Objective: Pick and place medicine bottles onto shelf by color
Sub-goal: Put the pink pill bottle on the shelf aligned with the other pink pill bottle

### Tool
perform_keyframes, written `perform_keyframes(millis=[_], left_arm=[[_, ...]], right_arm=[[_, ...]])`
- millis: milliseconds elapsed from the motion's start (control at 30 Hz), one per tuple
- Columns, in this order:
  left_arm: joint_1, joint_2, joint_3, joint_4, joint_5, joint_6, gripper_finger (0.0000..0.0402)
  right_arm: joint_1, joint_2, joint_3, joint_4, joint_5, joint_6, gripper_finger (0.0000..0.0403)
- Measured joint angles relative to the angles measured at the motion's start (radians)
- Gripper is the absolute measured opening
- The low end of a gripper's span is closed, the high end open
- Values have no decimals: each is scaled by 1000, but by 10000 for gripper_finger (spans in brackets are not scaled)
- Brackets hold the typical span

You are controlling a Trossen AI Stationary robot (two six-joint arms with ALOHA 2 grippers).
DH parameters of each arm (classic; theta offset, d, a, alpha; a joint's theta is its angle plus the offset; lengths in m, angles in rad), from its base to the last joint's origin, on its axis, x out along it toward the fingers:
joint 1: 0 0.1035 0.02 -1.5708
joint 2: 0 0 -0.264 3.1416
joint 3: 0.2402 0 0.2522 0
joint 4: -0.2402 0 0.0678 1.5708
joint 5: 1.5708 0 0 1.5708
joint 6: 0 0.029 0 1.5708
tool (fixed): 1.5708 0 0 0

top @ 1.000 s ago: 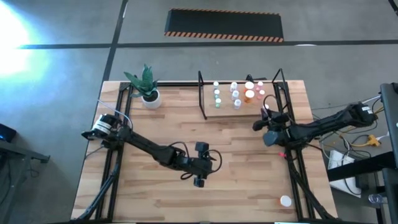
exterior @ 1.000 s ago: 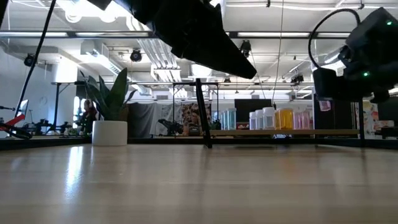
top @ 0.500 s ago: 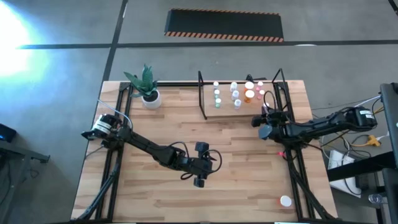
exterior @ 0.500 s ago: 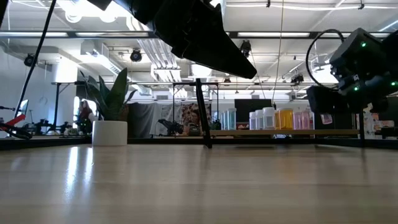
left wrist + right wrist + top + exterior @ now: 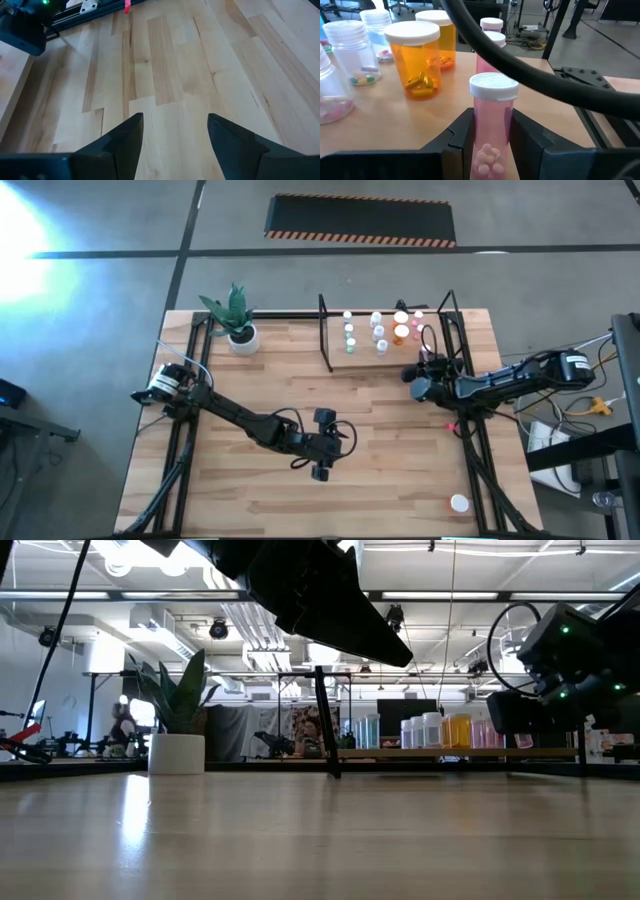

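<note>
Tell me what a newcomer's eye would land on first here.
Probably the pink medicine bottle, white-capped and upright between the right gripper's fingers at the shelf's right end. Next, the sorted bottles on the shelf, notably the orange pill bottle beside it. Last, one stray bottle at the table's near right corner, while the left gripper hangs open over bare wood.

Pink bottle (image 5: 491, 130): translucent pink body, white ribbed cap, pale pink pills. Orange bottle (image 5: 416, 59): amber body, white cap, yellow capsules. Worktop (image 5: 380, 450): light wood, plank-striped. Shelf (image 5: 385, 345): black frame. Plant (image 5: 232, 310): green leaves, white pot. Floor mat (image 5: 360, 220): black, orange-striped edge.
</note>
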Motion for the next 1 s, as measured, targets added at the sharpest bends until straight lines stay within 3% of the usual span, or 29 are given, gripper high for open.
perform_keyframes(millis=[633, 1000], left_arm=[[0, 0, 0, 0, 0, -1, 205], [-1, 0, -1, 0, 0, -3, 205]], right_arm=[[0, -8, 0, 4, -10, -14, 101], [0, -16, 0, -17, -133, -125, 201]])
